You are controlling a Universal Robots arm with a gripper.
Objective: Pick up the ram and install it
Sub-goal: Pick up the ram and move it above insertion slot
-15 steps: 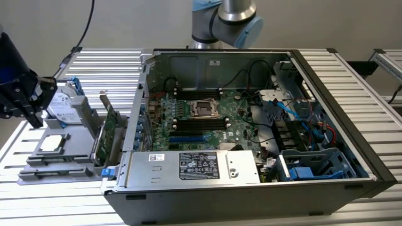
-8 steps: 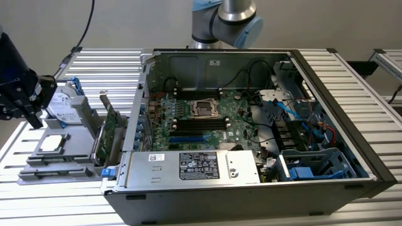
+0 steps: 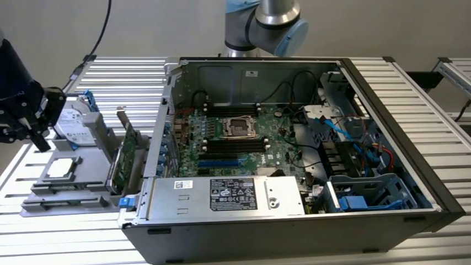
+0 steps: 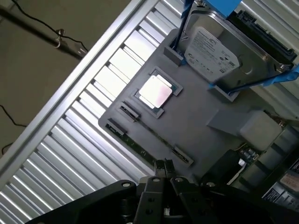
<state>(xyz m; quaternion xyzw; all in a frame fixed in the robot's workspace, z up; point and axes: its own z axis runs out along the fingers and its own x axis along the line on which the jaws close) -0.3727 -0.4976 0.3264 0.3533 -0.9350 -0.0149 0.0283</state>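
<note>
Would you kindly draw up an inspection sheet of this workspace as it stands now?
Surface: slatted metal table carrying a grey fixture tray and an open computer case.
Job's things: ram sits edge-up in a tray slot.
Clutter: hard drive, processor chip and expansion card on the tray.
Grippers: gripper over the tray, close to the ram; not touching it.
Cables: blue cable inside the case; black cable behind the table.
Surroundings: robot arm behind the case; another slatted surface at the right.
</note>
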